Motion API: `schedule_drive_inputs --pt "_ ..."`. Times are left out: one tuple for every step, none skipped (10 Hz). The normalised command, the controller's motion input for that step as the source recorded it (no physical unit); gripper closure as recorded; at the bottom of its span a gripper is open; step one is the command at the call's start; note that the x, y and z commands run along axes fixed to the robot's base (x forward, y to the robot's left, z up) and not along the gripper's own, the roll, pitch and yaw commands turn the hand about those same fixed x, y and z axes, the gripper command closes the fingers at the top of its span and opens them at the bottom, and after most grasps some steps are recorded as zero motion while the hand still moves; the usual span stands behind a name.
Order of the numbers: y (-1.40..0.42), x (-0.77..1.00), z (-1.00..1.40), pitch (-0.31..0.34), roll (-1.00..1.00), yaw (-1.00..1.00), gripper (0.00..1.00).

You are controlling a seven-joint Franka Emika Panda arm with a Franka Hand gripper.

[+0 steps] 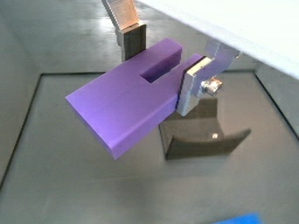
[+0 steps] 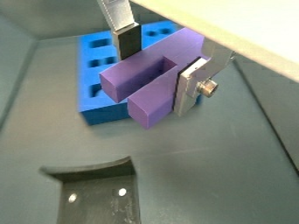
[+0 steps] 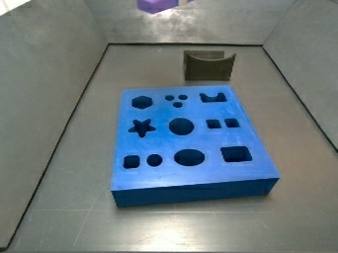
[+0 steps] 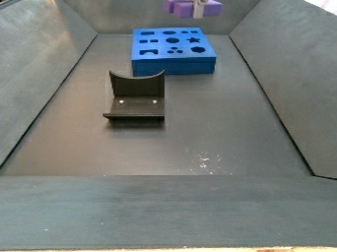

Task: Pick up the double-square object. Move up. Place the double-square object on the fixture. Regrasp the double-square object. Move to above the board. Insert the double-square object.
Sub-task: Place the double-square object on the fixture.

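My gripper point(image 1: 163, 75) is shut on the double-square object point(image 1: 122, 105), a light-purple block with a notch between two square prongs; it also shows in the wrist view over the board point(image 2: 146, 87). One finger point(image 1: 133, 39) presses one side and the other finger point(image 1: 194, 86) the opposite side. Both side views catch the block at the very top edge point(image 3: 158, 5) point(image 4: 191, 7), high above the floor. The dark olive fixture point(image 1: 205, 136) point(image 3: 208, 66) point(image 4: 134, 98) stands bare below. The blue board point(image 2: 93, 83) point(image 3: 185, 143) lies flat with its cut-outs open.
Grey sloped walls point(image 3: 66, 109) enclose the floor on all sides. The board sits toward one end point(image 4: 171, 49), and the fixture stands apart from it. Between them is bare grey floor point(image 4: 198, 128).
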Motion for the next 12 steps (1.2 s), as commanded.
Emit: schedule_drive_inputs --pt "-0.03 1.0 0.18 0.026 0.08 1.0 1.0" --pt "-0.03 1.0 0.15 0.037 0.08 1.0 1.0" --pt "-0.03 1.0 0.15 0.046 0.09 1.0 1.0" --pt "-0.03 1.0 0.13 0.059 0.1 1.0 1.0" --pt "-0.03 1.0 0.12 0.064 0.1 1.0 1.0" --pt "-0.04 1.0 0.11 0.078 0.11 1.0 1.0" --pt "-0.03 1.0 0.1 0.092 0.11 1.0 1.0" --pt "-0.04 1.0 0.09 0.105 0.12 1.0 1.0" --pt "-0.04 1.0 0.08 0.121 0.13 1.0 1.0" --pt "-0.04 1.0 0.07 0.135 0.14 1.0 1.0" --pt "1.0 0.55 -0.48 0.239 -1.0 0.44 1.0" --pt "1.0 0.52 -0.48 0.219 -1.0 0.3 1.0"
